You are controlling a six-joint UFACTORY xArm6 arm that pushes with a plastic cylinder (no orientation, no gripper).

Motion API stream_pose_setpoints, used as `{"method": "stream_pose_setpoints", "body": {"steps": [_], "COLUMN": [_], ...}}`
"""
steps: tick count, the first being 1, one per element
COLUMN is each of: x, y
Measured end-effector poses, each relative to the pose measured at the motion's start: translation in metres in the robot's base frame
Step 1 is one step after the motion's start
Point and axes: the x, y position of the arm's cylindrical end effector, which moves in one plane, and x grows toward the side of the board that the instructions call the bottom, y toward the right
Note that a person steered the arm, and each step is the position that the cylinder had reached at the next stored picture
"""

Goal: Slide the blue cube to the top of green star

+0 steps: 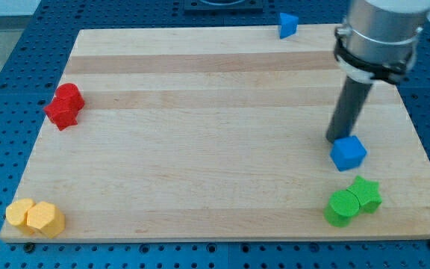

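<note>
The blue cube (348, 153) sits on the wooden board (200, 134) at the view's right, turned a little. My tip (338, 140) touches the cube's upper left edge, just above it. The green star (366, 193) lies below the cube near the board's bottom right corner, with a short gap between them. A round green block (342, 207) leans against the star's left side.
A blue triangular block (288, 25) sits at the board's top edge. Two red blocks (65, 106) lie at the left edge. Two yellow blocks (35, 217) sit at the bottom left corner. The board's right edge is close to the cube.
</note>
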Motion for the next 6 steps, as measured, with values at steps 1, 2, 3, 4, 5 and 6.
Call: {"method": "stream_pose_setpoints", "body": {"steps": [1, 2, 3, 4, 5, 6], "x": [0.01, -0.015, -0.028, 0.002, 0.03, 0.048], "y": [0.003, 0.003, 0.001, 0.001, 0.001, 0.002]}}
